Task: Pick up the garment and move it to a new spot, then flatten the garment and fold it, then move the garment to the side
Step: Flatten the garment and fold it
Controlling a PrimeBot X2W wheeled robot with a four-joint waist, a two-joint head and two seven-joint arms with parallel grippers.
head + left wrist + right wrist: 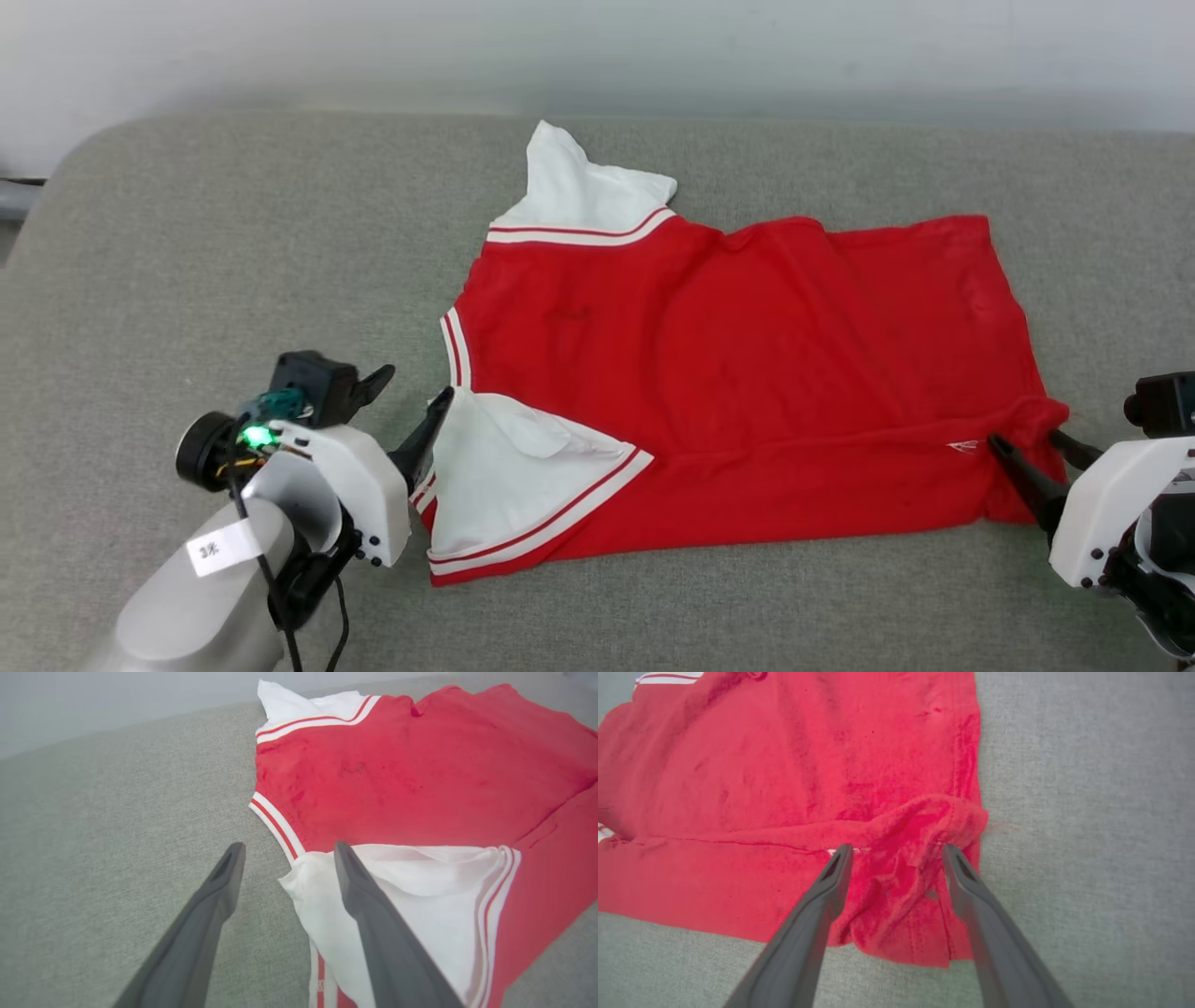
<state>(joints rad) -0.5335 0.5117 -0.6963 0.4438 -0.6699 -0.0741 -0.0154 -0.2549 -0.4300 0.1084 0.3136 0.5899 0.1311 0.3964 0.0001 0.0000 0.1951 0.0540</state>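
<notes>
Operator, you are looking at the red jersey [728,373] lying spread on the grey cushion [233,233], plain red side up, with its collar end pointing towards the robot's left and its hem towards the right. The cloth is sitting mostly flat, with soft creases running across the body. White-and-red striped trim is edging the neckline and both white sleeves. The far sleeve [579,187] is sticking out past the jersey's far edge, and the near sleeve [504,476] is lying folded in over the red body, along a near edge that is itself doubled over.

At the jersey's collar end, your left gripper [417,383] is standing wide open and gripping nothing. In the left wrist view one of its fingers [373,924] is lying over the near sleeve, while the other is hanging over bare cushion just beside the striped neckline.

At the jersey's hem end, your right gripper [1024,437] is also gaping wide. Its two fingers are straddling the bunched hem corner [920,858], one tip on either side of the raised folds, without pinching the cloth.
</notes>
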